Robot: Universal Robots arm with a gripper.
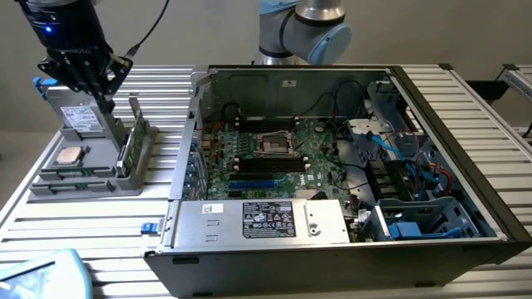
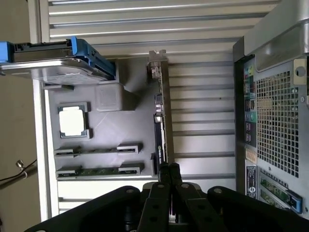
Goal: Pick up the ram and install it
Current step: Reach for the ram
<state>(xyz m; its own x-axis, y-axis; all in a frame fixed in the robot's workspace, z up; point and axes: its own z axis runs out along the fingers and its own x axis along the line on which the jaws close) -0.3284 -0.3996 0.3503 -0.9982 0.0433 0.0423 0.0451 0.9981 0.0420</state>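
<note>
Gripper [image 1: 106, 104] is held over the gray tray [image 2: 120, 126], fingers [image 2: 163, 170] pressed together, with nothing discernible between them. The ram [image 2: 99, 171] is seated in a tray slot, apart from the fingertips.

Robotics lab, computer-assembly test cell. Signs: ribbed aluminium-slat table [image 1: 83, 230]; grey-and-blue industrial robot arm joint [image 1: 303, 28] at upper centre of exterior view; opened black desktop computer case [image 1: 332, 277] across centre and right, green motherboard [image 1: 275, 165] exposed inside, silver labelled power supply box [image 1: 261, 221] at case's near edge; grey moulded plastic parts tray [image 1: 79, 184] at exterior view's left, carrying square silvery processor chip [image 1: 68, 156] and long thin green ram stick [image 2: 96, 171] in fitted recesses; plain beige wall [image 1: 465, 31] behind.
</note>
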